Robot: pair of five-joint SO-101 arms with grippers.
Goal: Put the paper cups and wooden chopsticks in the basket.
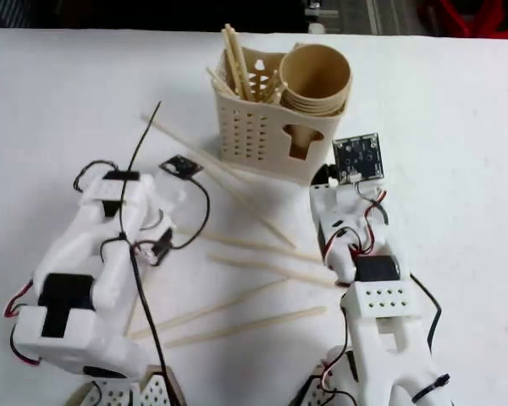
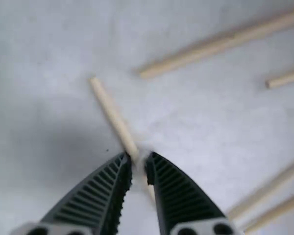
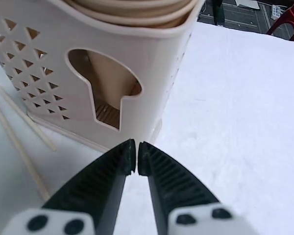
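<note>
The cream perforated basket [image 1: 267, 135] stands at the back middle of the table with stacked paper cups [image 1: 317, 78] and several wooden chopsticks [image 1: 235, 61] inside. More chopsticks [image 1: 262, 269] lie loose on the table between the two arms. My left gripper [image 2: 138, 165] is down at the table, shut on one chopstick [image 2: 115, 117] that sticks out past its tips. My right gripper [image 3: 136, 152] is shut with nothing in it, close in front of the basket's wall [image 3: 49, 63] near its keyhole opening [image 3: 108, 93].
Other loose chopsticks [image 2: 220, 43] lie around the left gripper on the white table. Two long chopsticks [image 1: 224, 173] run diagonally past the basket's left corner. Black cables [image 1: 140, 254] hang over the left arm. Open table lies right of the basket.
</note>
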